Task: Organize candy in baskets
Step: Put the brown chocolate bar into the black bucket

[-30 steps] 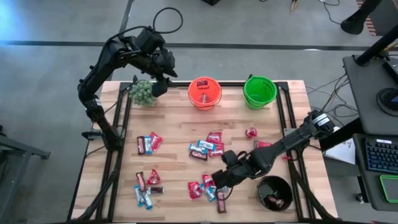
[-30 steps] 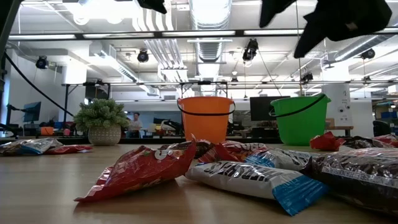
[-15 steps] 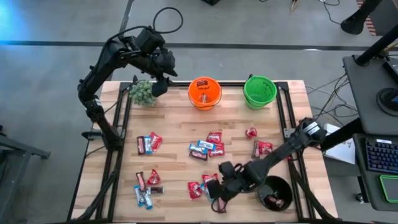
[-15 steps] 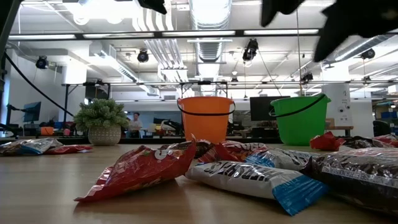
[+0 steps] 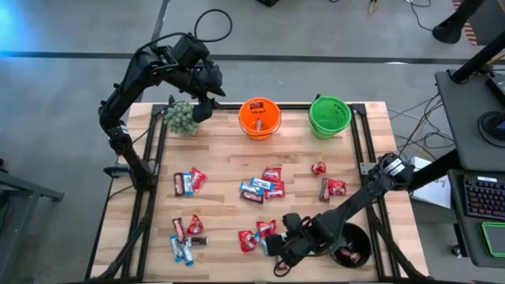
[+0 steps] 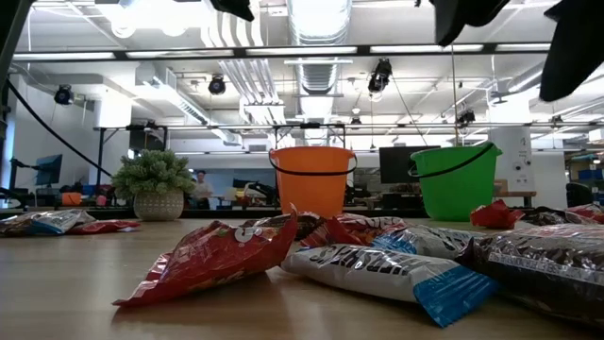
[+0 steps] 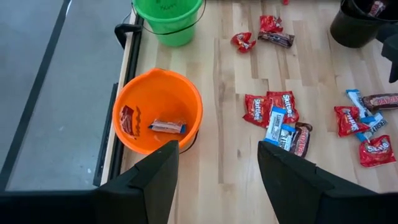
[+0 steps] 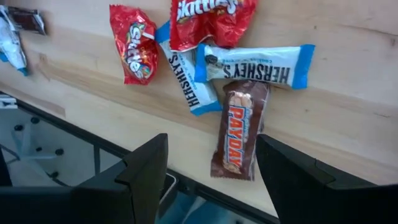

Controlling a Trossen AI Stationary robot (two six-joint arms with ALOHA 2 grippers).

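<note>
**Right arm swings down to the near-edge cluster**

My right gripper [image 5: 272, 246] has moved a little nearer the front edge; its fingers stand apart, empty, over the PayDay bar [image 8: 239, 128] beside two Hershey's bars. The black bowl [image 5: 348, 243] sits close by. My left gripper [image 7: 217, 180] waits, spread, beside the orange pail [image 7: 158, 111].

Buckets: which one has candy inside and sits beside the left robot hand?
The bright orange plastic pail: two wrapped candies lie inside, and the left hand is beside it. The green pail sits farther off.
</note>
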